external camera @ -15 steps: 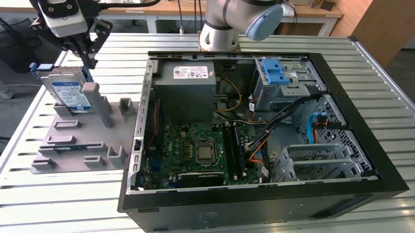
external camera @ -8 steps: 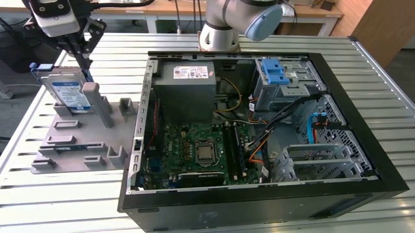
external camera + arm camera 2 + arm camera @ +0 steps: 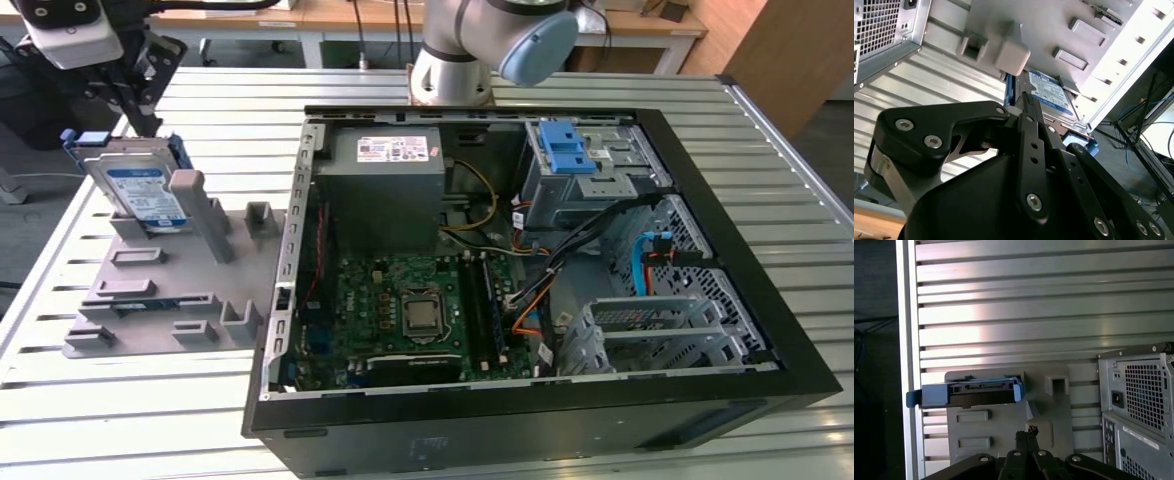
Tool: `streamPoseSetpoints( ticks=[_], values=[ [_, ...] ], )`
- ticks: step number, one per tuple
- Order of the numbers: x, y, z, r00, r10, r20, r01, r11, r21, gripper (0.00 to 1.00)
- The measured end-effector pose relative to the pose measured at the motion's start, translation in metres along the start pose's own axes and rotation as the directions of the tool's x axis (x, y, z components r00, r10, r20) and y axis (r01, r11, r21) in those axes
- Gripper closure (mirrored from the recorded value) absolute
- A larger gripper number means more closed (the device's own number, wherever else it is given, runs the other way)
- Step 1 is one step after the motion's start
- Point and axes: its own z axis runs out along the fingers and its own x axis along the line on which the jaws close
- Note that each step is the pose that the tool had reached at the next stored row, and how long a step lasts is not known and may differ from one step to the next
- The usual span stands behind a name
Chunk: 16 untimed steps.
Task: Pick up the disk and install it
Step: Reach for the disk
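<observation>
The disk [image 3: 140, 190] stands on edge in a slot at the back of a grey holder [image 3: 147, 295], at the exterior view's left. It is a silver drive with a white-and-blue label in a blue bracket. My gripper [image 3: 144, 118] hangs just above its top edge, and its black fingers look pressed together with nothing between them. In the first wrist view the disk's blue edge [image 3: 969, 391] lies off to one side of the fingertips [image 3: 1028, 431]. The second wrist view shows the label [image 3: 1049, 92] just past the gripper [image 3: 1026, 99].
An open computer case [image 3: 287, 300] lies on the slatted metal table [image 3: 134, 420]. Inside it are a grey power supply [image 3: 387, 175], a motherboard [image 3: 414, 310], a metal drive cage with a blue latch [image 3: 567, 150] and loose cables. The table edge runs close along the left side of the holder.
</observation>
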Motion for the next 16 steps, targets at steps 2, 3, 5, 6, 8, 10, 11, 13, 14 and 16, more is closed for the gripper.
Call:
streamPoseSetpoints(
  ticks=[2,3,5,6,8,10,11,13,14,16],
  values=[
    [0.0054,0.0045,0.0007,1.0,0.0,-0.0001,0.0,1.0,0.0,0.89],
    [0.0065,0.0045,0.0008,1.0,0.0,0.0,0.0,1.0,0.0,0.89],
    [0.0064,0.0045,0.0008,1.0,0.0,-0.0001,0.0,1.0,0.0,0.89],
    [0.0064,0.0045,0.0008,1.0,0.0,0.0,0.0,1.0,0.0,0.89],
    [0.0067,0.0045,0.0008,1.0,0.0,-0.0001,0.0,1.0,0.0,0.89],
    [0.0068,0.0045,0.0008,1.0,0.0,0.0,0.0,1.0,0.0,0.89],
    [0.0068,0.0045,0.0008,1.0,0.0,0.0,0.0,1.0,0.0,0.89],
    [0.0068,0.0045,0.0008,1.0,0.0,0.0,0.0,1.0,0.0,0.89],
    [0.0068,0.0045,0.0008,1.0,0.0,-0.0001,0.0,1.0,0.0,0.89],
    [0.007,0.0044,0.0008,1.0,0.0,0.0,0.0,1.0,0.0,0.89]
  ],
)
